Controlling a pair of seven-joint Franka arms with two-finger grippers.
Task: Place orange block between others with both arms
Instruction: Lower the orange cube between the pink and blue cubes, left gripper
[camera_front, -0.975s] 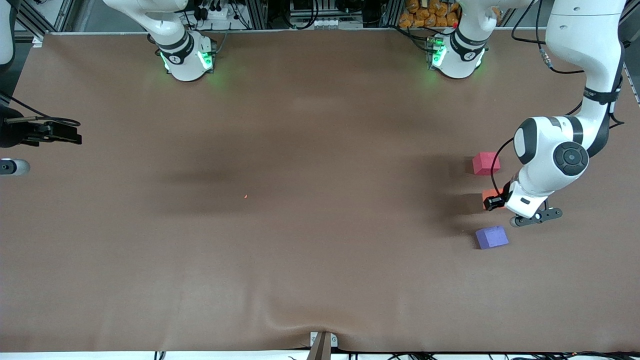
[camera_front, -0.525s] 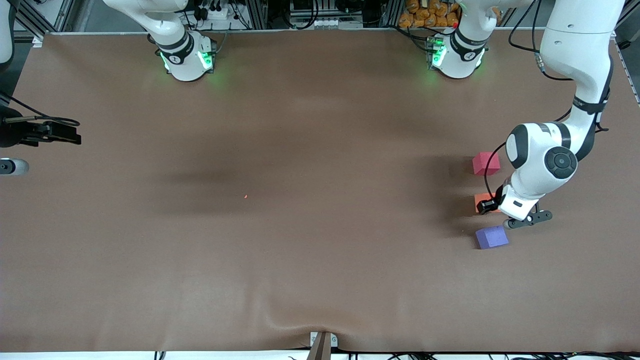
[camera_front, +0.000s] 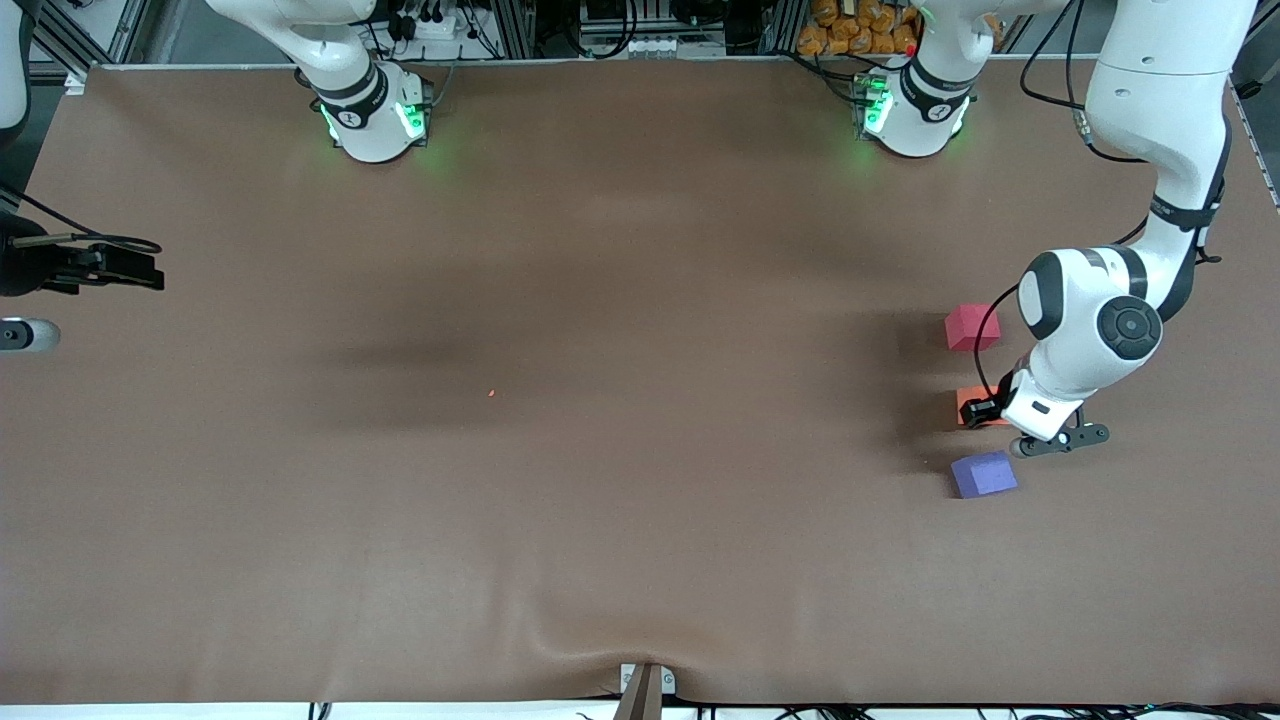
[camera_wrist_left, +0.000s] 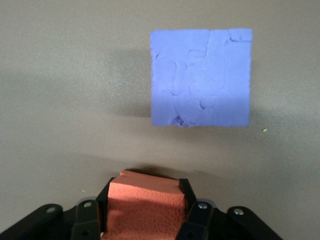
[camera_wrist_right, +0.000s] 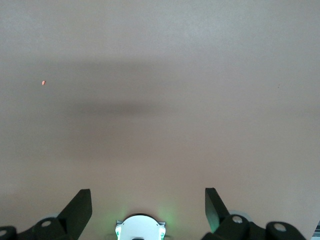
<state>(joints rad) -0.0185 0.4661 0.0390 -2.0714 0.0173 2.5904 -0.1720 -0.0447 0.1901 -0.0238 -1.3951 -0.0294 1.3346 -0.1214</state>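
Front view findings: my left gripper (camera_front: 985, 412) is down low at the left arm's end of the table (camera_front: 600, 450), jaws pinching the orange block (camera_front: 972, 402). That block sits in the gap between the red-pink cube (camera_front: 970, 327) and the purple cube (camera_front: 983, 474), roughly in line with both and touching neither; the red-pink cube lies farther from the front camera, the purple cube nearer to it. My wrist and forearm cover part of the orange block from this angle, so only its edge toward the table's middle shows, and I cannot tell whether it rests on the table or hangs just above it. Left wrist view confirms the grip: the orange block (camera_wrist_left: 145, 207) is clamped between my black fingers (camera_wrist_left: 186, 192), one face pressed on each side, with the purple cube (camera_wrist_left: 201, 77) lying flat just ahead of it and a strip of bare table between the two. My right gripper (camera_wrist_right: 147, 205) waits over the right arm's end of the table, jaws spread wide and holding nothing; its wrist view shows brown table below, a faint shadow band, a tiny orange speck (camera_wrist_right: 43, 83), and a white arm base at the bottom edge. The same speck (camera_front: 491, 393) shows near the table's middle, well apart from all three cubes. Both arm bases glow green.
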